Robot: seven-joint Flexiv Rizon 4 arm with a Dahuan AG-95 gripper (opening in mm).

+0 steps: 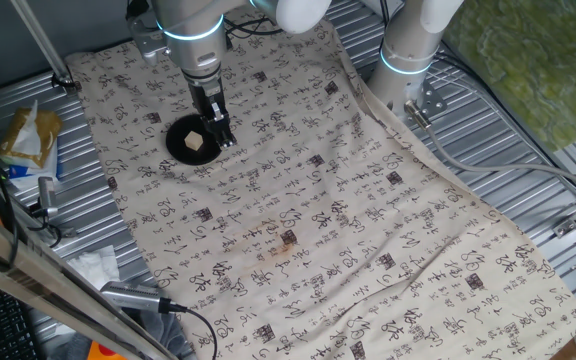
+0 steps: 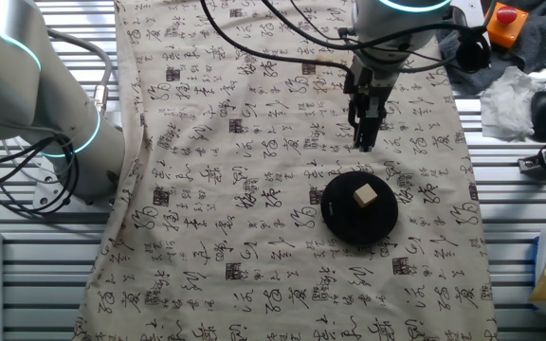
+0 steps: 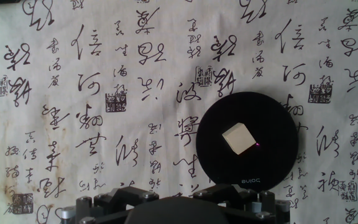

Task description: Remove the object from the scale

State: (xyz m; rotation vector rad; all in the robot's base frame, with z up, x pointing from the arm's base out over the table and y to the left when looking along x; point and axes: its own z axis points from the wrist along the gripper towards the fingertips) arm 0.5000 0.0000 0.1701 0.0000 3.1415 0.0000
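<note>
The gripper (image 2: 366,144) hangs beside the scale (image 2: 359,207); jaws open. A misaligned descent could knock the block (image 2: 366,195) away.

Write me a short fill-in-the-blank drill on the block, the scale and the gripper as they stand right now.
1. The tan block sits on the round ____ scale.
2. The gripper holds ____.
3. In the hand view, the block lies to the ____ of the picture's centre.
4. The scale rests on a cloth printed with black ____.

Missing words: black; nothing; right; writing
</note>
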